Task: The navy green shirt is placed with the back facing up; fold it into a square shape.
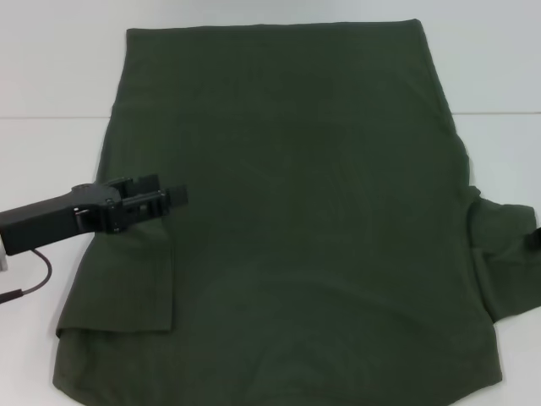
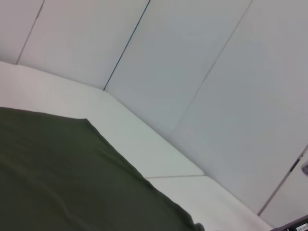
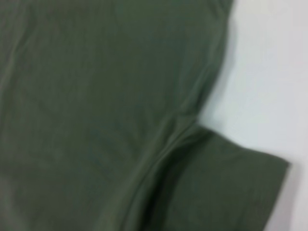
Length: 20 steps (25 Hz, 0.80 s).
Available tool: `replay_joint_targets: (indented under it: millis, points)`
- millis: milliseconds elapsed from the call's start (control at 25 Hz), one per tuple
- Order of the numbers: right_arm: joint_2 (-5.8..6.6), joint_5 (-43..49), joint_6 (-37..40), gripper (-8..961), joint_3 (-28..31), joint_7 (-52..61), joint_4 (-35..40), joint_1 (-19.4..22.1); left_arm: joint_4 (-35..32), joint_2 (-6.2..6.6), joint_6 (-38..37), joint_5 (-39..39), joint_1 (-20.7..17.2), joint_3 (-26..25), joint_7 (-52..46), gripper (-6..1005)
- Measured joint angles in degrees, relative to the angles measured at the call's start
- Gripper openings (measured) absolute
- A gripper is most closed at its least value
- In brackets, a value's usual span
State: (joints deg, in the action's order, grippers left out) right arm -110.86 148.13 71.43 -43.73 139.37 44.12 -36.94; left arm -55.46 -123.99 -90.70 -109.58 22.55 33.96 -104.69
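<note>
On the white table (image 1: 51,76), in the head view, the navy green shirt (image 1: 296,211) is laid flat with its plain back up, covering most of the surface. The shirt's left sleeve (image 1: 127,283) is seen folded inward onto the body panel; the right sleeve (image 1: 505,258) is spread outward, off the shirt's right edge. The left gripper (image 1: 173,198) is held over the shirt's left margin, just above the folded sleeve, with its fingers drawn close together; nothing is seen clamped between them. A small dark piece at the picture's right edge beside the right sleeve may be the right gripper; its state cannot be told.

In the left wrist view, a straight shirt edge is recorded against the table, with pale wall panels (image 2: 202,72) beyond.

In the right wrist view, the right sleeve and its armpit seam are shown lying flat on the table.
</note>
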Motion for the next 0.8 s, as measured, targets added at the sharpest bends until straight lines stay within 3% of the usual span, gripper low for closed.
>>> replay_joint_targets:
  millis: [800]
  points:
    - [-0.37,7.6,-9.6,43,-0.2,7.8,3.3,-1.7,0.6,0.07,-3.5,4.3,-1.0,-5.3,0.0,765]
